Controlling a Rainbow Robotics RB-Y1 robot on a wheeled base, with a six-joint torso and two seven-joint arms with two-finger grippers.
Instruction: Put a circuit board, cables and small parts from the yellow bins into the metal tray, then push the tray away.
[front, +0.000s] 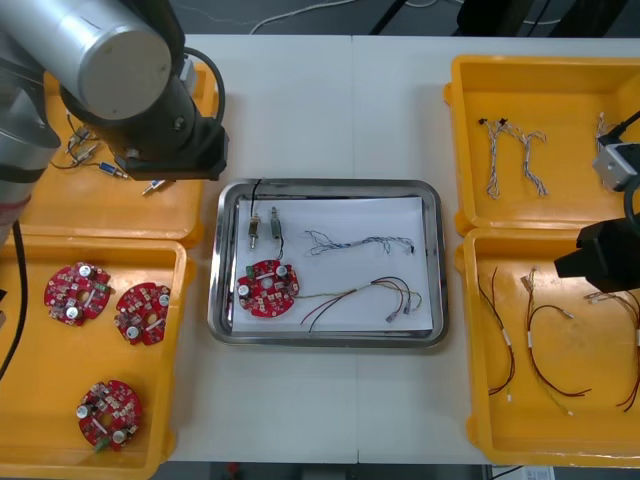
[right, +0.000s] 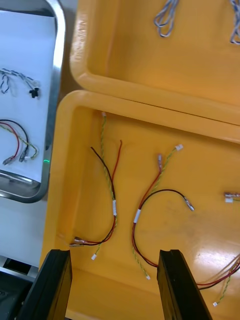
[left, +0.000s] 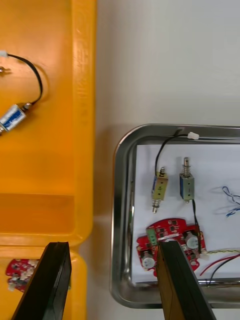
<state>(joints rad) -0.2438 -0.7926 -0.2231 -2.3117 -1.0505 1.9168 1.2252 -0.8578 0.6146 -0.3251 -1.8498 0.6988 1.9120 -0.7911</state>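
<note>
Shiny metal tray (front: 330, 338) mid-table, white inside, yellow bins (front: 462, 130) flanking it: round red circuit board (front: 268, 288) in its near-left corner, two small metal parts (front: 254, 232) at the far-left, thin cables (front: 360, 243) sprawled toward its right edge. Left gripper (left: 112, 247) hangs wide and empty above the tray's left rim; right gripper (right: 114, 255), wide and empty too, over loose cables (right: 114, 207) in the near-right bin (right: 60, 165).

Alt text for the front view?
A metal tray holds a red circuit board, two small metal parts, a blue and white cable and a red and yellow cable. The open left gripper hangs by the tray's far left corner; the open right gripper over the near right yellow bin.
</note>
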